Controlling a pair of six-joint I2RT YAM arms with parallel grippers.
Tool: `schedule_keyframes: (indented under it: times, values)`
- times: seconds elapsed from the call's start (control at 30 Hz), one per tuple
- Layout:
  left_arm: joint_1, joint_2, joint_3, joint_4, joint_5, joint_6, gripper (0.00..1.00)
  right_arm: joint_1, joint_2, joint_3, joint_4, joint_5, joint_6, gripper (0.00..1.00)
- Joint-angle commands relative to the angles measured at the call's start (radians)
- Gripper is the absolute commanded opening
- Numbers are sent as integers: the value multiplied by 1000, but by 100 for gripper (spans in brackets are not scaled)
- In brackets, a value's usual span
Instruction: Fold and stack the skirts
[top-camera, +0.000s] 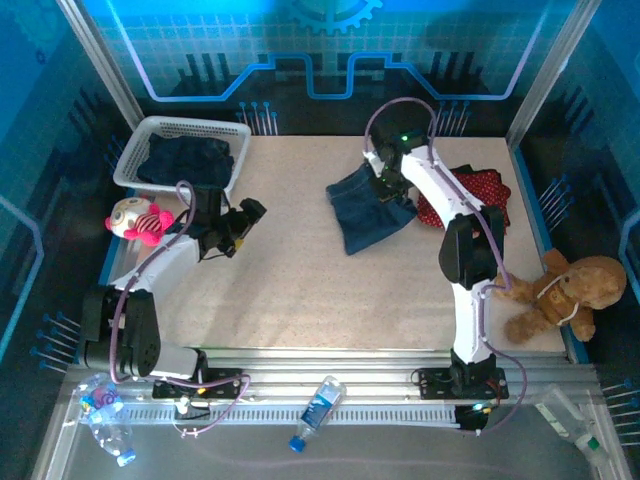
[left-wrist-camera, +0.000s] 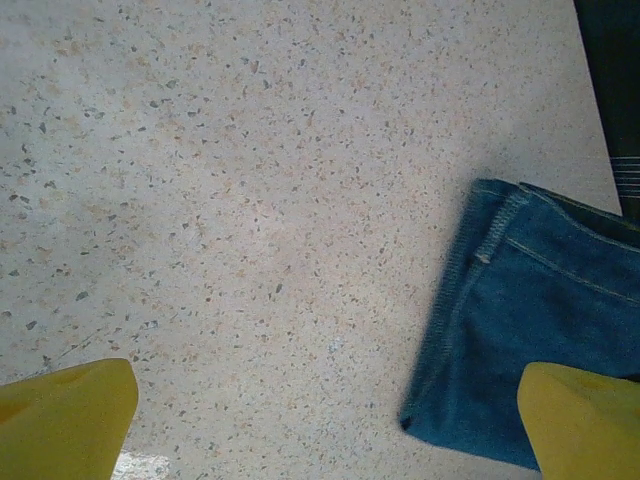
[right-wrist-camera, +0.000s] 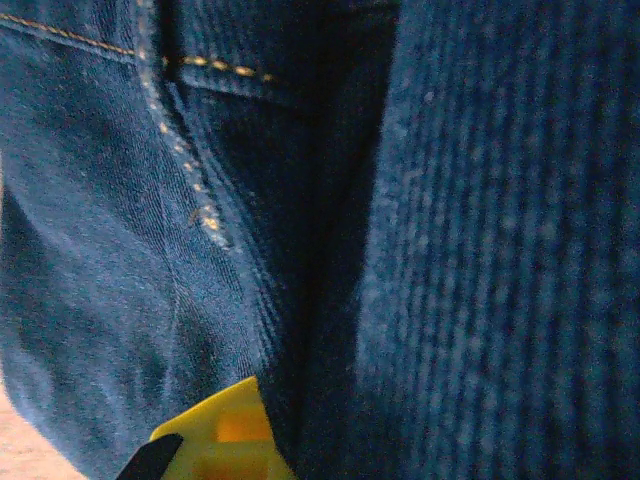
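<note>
Nearest us, the left gripper (top-camera: 243, 218) hangs over the bare speckled table (top-camera: 300, 290), its yellow fingers (left-wrist-camera: 65, 420) spread wide and holding nothing. Further out, the right gripper (top-camera: 385, 188) is pinched on a fold of the blue denim skirt (top-camera: 365, 218), which hangs folded over the far side of the table. We judge this denim soft but thick and weighty. It should drape rather than slip, and its stitched hem and corners offer the firmest hold. Beside it on the right, the red patterned skirt (top-camera: 485, 188) looks thinner and limper. At the far left, a white mesh basket (top-camera: 128, 162) holds dark garments (top-camera: 190, 160).
</note>
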Motion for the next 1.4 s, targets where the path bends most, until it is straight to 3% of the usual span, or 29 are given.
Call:
schedule_keyframes:
  times: [0.0,0.17,0.43,0.63,1.0,1.37]
  values:
    - [8,31,40,-15,15,-16,99,-39,67,158,-202,188,-105,0]
    - [8,40,43,-14,20,-23,99,-84,165,343,-341,300,-105,0]
    - [8,61,52,-14,38,-36,99,-87,193,500,-387,297,-38,0]
    - [9,67,51,-14,40,-35,99,-94,155,522,-388,294,-11,0]
    - [8,91,40,9,62,-48,99,-105,56,547,-340,145,11,0]
    - [8,116,44,5,76,-50,99,-243,21,548,-341,16,-26,0]
